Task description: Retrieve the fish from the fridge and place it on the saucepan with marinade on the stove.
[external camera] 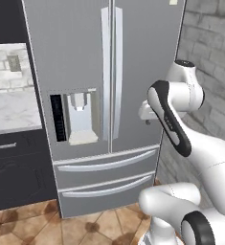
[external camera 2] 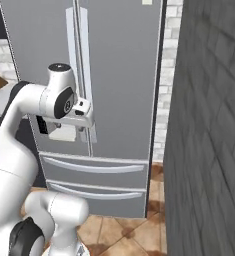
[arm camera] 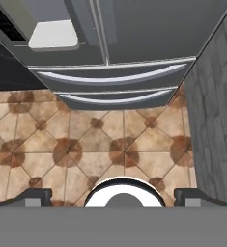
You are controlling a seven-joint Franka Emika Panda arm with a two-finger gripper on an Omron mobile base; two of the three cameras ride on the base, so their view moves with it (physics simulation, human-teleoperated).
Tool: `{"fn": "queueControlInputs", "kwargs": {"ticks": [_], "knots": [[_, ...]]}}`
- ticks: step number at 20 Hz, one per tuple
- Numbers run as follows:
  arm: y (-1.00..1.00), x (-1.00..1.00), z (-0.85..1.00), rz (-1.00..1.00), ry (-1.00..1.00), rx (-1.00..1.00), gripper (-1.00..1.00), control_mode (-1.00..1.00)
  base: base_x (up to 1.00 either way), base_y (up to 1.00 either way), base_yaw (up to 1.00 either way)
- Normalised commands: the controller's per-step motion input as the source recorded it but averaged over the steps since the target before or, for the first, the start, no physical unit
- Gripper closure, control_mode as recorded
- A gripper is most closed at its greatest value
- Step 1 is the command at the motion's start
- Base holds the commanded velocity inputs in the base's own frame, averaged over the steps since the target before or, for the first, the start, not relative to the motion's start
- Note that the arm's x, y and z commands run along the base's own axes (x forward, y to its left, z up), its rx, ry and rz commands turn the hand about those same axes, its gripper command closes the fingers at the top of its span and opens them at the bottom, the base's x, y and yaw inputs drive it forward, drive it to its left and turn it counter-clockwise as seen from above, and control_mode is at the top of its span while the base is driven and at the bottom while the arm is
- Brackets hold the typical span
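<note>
Stainless-steel fridge (external camera: 85, 72) doors are shut. The hand (arm camera: 113, 195) is spread open, empty. A door handle (external camera: 118, 72) must be grasped next.

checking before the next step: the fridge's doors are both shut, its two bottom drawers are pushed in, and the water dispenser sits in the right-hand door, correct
Not quite. The water dispenser sits in the left-hand door of the fridge, not the right-hand one; the left base view shows it left of the two long bar handles. The rest holds: both doors are shut and the two bottom drawers are pushed in.
</note>
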Motion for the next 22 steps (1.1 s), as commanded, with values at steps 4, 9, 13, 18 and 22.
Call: {"fn": "queueControlInputs", "kwargs": {"ticks": [4, 9, 13, 18, 22], "knots": [[0.00, 0.00, 0.00, 0.00, 0.00, 0.00, -1.00, 1.00, 0.60, 0.07, 0.00], [0.00, 0.00, 0.00, 0.00, 0.00, 0.00, -1.00, 1.00, 0.20, 0.34, 0.00], [0.00, 0.00, 0.00, 0.00, 0.00, 0.00, -1.00, 1.00, -0.46, 0.00, 0.00], [0.00, 0.00, 0.00, 0.00, 0.00, 0.00, -1.00, 1.00, -0.17, 0.05, 0.00], [0.00, 0.00, 0.00, 0.00, 0.00, 0.00, -1.00, 1.00, -0.24, 0.14, 0.00]]}}
